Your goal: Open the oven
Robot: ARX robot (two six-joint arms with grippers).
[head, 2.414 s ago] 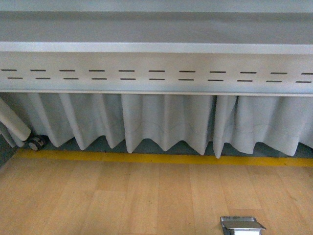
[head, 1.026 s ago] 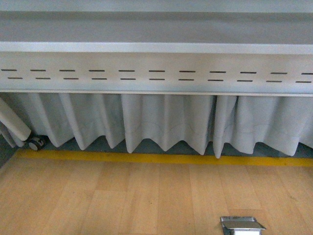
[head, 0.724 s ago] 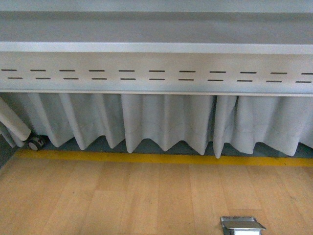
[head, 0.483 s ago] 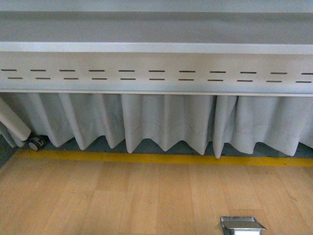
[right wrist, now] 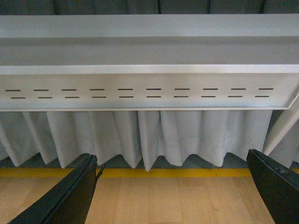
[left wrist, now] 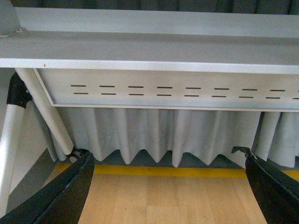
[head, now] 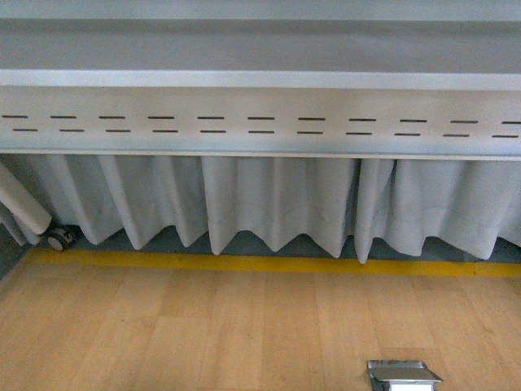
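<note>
Ahead, slotted panel [head: 260, 122], pleated curtain [head: 277, 204]; left gripper [left wrist: 163, 154], right gripper [right wrist: 173, 156], jaws wide

Oven: not in view. None of the three views shows its body, door, handle or knobs, so its state, pose and place cannot be told. The front view takes in a grey table panel [head: 260, 122] with two rows of slots, a pleated white curtain [head: 277, 204] beneath it, and a wood floor [head: 203, 326] with a yellow line [head: 269, 264]. Both wrist views show the same surroundings.
</note>
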